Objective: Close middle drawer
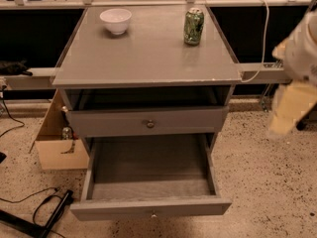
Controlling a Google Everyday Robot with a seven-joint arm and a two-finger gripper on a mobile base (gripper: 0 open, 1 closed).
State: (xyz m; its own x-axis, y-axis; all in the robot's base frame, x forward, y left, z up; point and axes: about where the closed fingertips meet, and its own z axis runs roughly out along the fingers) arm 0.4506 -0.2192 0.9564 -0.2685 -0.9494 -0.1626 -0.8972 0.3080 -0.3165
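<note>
The middle drawer (151, 208) is pulled far out at the bottom of the grey cabinet. Its low plain front carries a small round knob (153, 214), and its deep grey box looks empty. My gripper (290, 108) shows as a blurred cream shape at the right edge. It hangs in the air to the right of the cabinet, well apart from the drawer.
Above it is a taller-fronted drawer (148, 123) with a darker knob, pulled out slightly. On the cabinet top (143, 53) stand a white bowl (116, 20) and a green can (193, 26). A cardboard box (55, 143) sits on the floor at left, with cables (44, 212) near it.
</note>
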